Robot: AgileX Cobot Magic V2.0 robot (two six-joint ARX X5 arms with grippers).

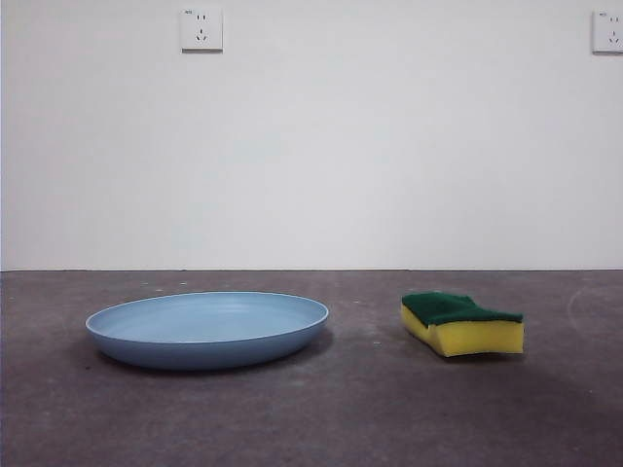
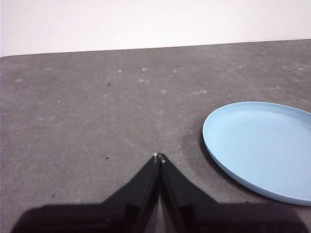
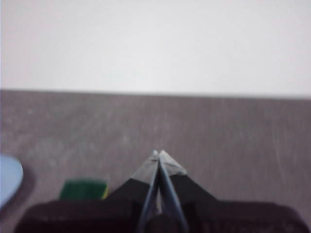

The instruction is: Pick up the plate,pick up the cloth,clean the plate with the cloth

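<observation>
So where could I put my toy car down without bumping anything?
There is bare table between the light-blue plate and the sponge, and a wide strip in front of both. The left wrist view shows open table beside the plate too. Both claws, left and right, are shut and touch nothing. Nowhere looks crowded.

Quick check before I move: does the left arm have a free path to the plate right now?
Probably yes. The plate lies flat on bare table just beside the left pincer, with nothing between them. The pincer is shut, so it must open first. The sponge sits apart, off to the plate's far side.
</observation>
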